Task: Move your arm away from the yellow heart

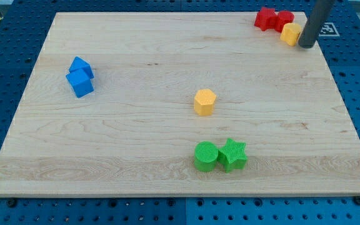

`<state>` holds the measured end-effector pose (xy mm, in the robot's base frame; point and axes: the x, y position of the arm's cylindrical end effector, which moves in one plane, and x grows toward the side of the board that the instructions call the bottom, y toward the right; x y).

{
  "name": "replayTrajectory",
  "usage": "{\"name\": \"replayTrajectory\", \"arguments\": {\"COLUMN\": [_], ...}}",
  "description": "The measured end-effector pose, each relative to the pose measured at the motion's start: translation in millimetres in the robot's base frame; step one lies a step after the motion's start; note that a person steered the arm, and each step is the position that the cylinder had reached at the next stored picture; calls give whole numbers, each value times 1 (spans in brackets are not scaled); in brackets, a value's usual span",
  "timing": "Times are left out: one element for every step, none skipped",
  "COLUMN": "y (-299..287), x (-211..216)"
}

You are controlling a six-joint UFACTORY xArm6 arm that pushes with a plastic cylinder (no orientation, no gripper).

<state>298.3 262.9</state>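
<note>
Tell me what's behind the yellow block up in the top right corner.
Two red blocks sit just behind the yellow heart, toward the view's top-left, apparently touching it. My tip is at its right side, and the rod leaves the heart's right edge in view.

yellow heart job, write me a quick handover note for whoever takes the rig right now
My tip is at the view's top right, right beside the yellow heart, on its right; contact can't be told.
The heart sits against two red blocks on its left.
Done: nothing evident; the tip is not clear of the heart.
Left: pull the tip away, probably toward the view's bottom, without nudging the heart.
</note>
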Motion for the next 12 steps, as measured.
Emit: {"name": "replayTrajectory", "arguments": {"y": [0, -2, -2, -2, -2, -2, -2, -2, -2, -15, -40, -59], "x": [-4, -4, -4, 8, 13, 16, 21, 45, 86, 119, 148, 158]}}
